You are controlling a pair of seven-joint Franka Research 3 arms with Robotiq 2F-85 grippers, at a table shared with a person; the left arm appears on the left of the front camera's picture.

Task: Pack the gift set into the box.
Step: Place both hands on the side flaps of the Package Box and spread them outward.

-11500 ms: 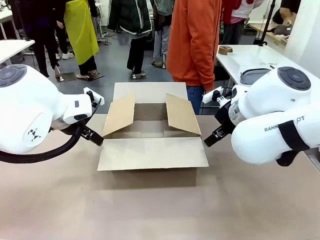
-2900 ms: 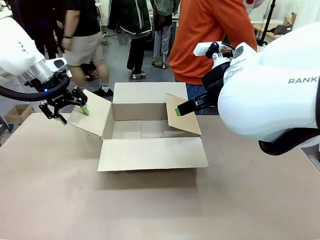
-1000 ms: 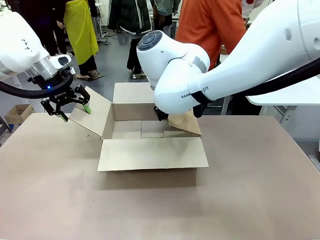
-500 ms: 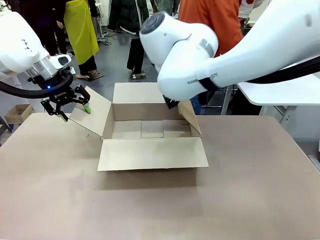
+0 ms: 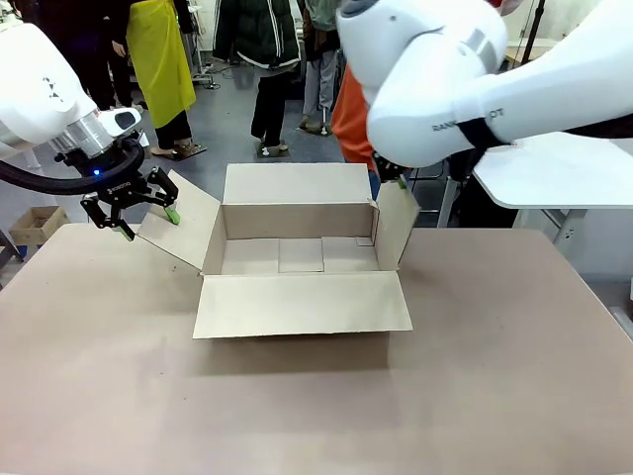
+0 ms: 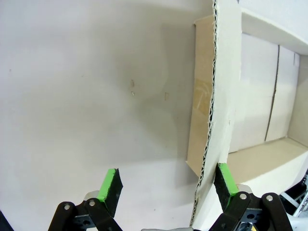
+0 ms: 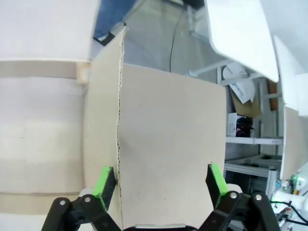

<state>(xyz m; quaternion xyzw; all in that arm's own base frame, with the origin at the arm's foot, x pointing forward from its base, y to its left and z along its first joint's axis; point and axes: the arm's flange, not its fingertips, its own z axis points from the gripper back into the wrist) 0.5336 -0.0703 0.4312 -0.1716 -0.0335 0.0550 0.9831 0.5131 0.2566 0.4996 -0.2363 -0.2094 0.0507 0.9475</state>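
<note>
The box [image 5: 297, 302] stands open at the middle of the table, with nothing inside it. Its left flap [image 5: 183, 230] is folded outward, and my left gripper [image 5: 148, 220] is open astride that flap's edge. In the left wrist view the flap's corrugated edge [image 6: 211, 120] runs between the fingers of the left gripper [image 6: 168, 183], close to the right pad. The right flap [image 5: 392, 230] stands nearly upright under my right arm [image 5: 435, 74]. My right gripper [image 7: 160, 180] is open with that flap's edge [image 7: 119, 120] between its fingers. The gift set is out of view.
A person in an orange top [image 5: 351, 109] stands just behind the box, and other people are farther back. A white table [image 5: 554, 168] is at the right. A small carton [image 5: 35, 223] sits on the floor at the left. Bare tabletop [image 5: 316, 416] lies in front of the box.
My right arm has risen, and the right flap went from leaning over the box's inside to nearly upright. The left arm has risen and moved, and the left flap went from leaning over the box's inside to folded outward.
</note>
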